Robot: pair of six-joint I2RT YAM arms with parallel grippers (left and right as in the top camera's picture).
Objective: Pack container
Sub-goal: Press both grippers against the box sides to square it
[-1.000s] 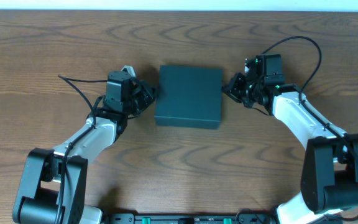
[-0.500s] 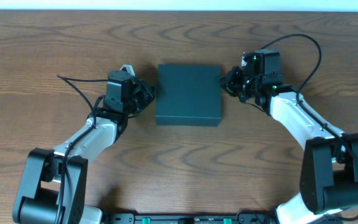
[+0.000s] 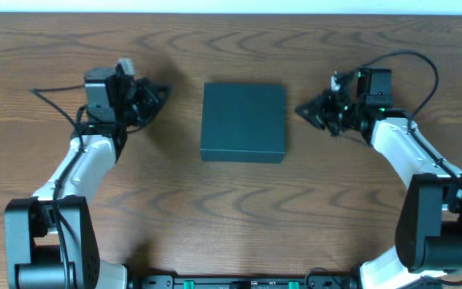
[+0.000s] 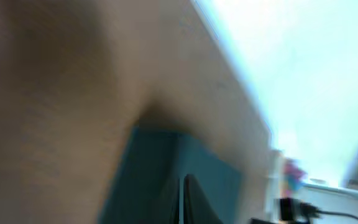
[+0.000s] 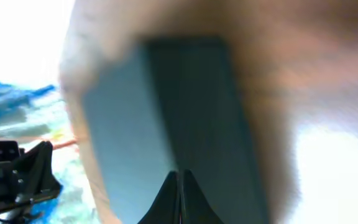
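1. The container (image 3: 243, 122) lies shut on the tabletop (image 3: 231, 209), between both arms.
2. The left end effector (image 3: 160, 92), left of the container, is pinched together and empty. The right end effector (image 3: 301, 111), right of it, is the same.
3. I think it is best to keep clear, so the container does not slide.
4. No writing shows on it.

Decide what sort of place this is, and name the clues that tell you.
Probably a robotics lab or test bench: a left arm and a right arm are mounted at a wood-grain table, with one closed teal container set between them.
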